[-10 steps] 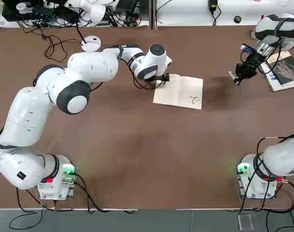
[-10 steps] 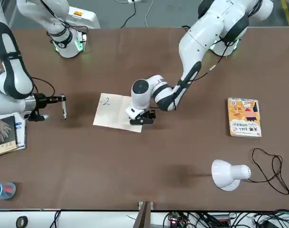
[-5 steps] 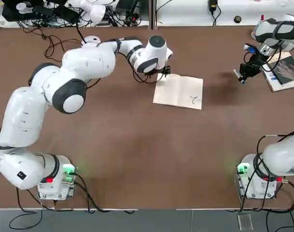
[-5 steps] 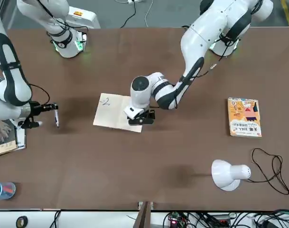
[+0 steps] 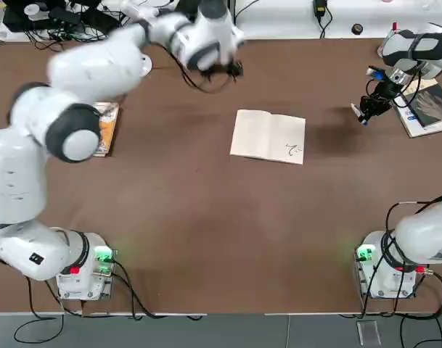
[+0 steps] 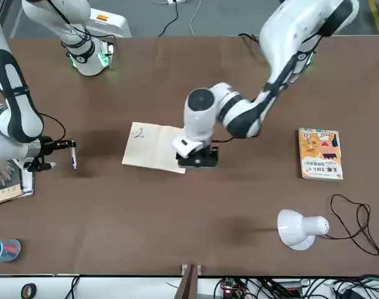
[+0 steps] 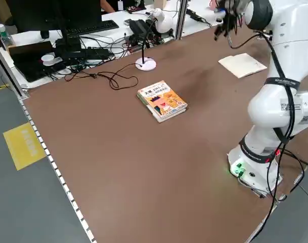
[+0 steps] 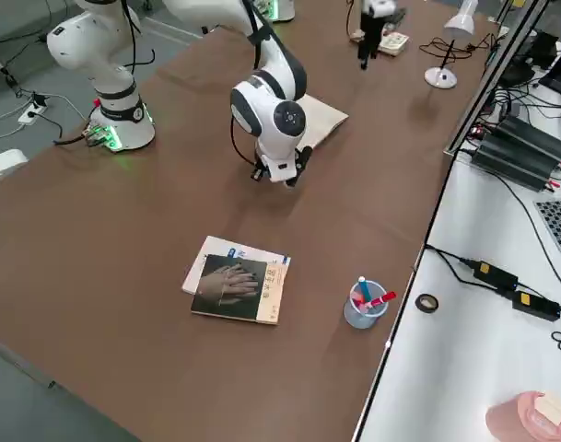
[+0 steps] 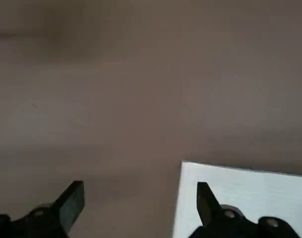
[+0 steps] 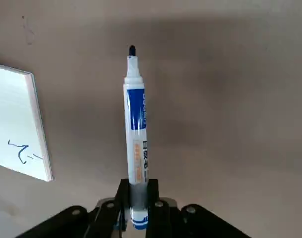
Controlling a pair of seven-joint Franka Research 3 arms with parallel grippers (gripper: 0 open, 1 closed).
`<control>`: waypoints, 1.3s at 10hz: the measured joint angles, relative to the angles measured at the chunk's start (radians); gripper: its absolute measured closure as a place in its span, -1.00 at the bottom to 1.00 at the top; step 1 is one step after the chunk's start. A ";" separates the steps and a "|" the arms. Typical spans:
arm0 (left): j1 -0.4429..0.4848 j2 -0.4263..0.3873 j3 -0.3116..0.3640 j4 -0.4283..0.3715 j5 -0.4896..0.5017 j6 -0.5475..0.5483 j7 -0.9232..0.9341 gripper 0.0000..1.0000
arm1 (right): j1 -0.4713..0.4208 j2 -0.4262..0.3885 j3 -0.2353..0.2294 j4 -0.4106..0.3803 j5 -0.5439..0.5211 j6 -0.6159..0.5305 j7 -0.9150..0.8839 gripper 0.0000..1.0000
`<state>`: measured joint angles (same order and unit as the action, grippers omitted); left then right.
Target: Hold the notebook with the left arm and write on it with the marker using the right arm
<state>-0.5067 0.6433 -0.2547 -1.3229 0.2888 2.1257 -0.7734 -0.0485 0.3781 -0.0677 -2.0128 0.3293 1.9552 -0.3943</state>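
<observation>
"Gripping the marker (image 10: 136, 109) is the right gripper (image 10: 138, 186), clear of the notebook (image 5: 268, 135), on the dark-covered book's side. Why by its rear?"

"Presumably so that the bare nib (image 10: 132, 50) projects well past the fingers and can meet the page unobstructed."

"And the left gripper (image 9: 140, 191)?"

"Open, gripping nothing, above the surface (image 5: 206, 217) near the notebook's edge. The notebook lies flat and spread, probably to offer a level page (a small inked figure (image 5: 295, 150), rather like a 2, occupies one corner)."

"Is the writing finished?"

"The pictures cannot settle that. Should more be wanted, the left gripper would need to steady the notebook first; unheld, it might slide under the nib."
</observation>
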 joint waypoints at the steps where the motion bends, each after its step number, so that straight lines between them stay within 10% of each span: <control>1: 0.035 -0.043 -0.001 0.000 -0.023 -0.028 0.055 -1.00 | -0.004 0.000 -0.001 0.001 0.000 0.000 -0.032 0.42; 6: 0.180 -0.148 -0.003 -0.011 -0.075 -0.137 0.260 -1.00 | -0.026 0.000 -0.006 0.001 0.000 0.009 -0.106 -0.55; 13: 0.294 -0.189 -0.003 -0.013 -0.164 -0.193 0.411 -1.00 | -0.021 0.000 -0.005 0.013 0.000 0.010 -0.114 -0.56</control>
<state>-0.2131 0.4542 -0.2580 -1.3359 0.1248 1.9327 -0.3623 -0.0699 0.3783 -0.0732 -2.0000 0.3291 1.9648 -0.5079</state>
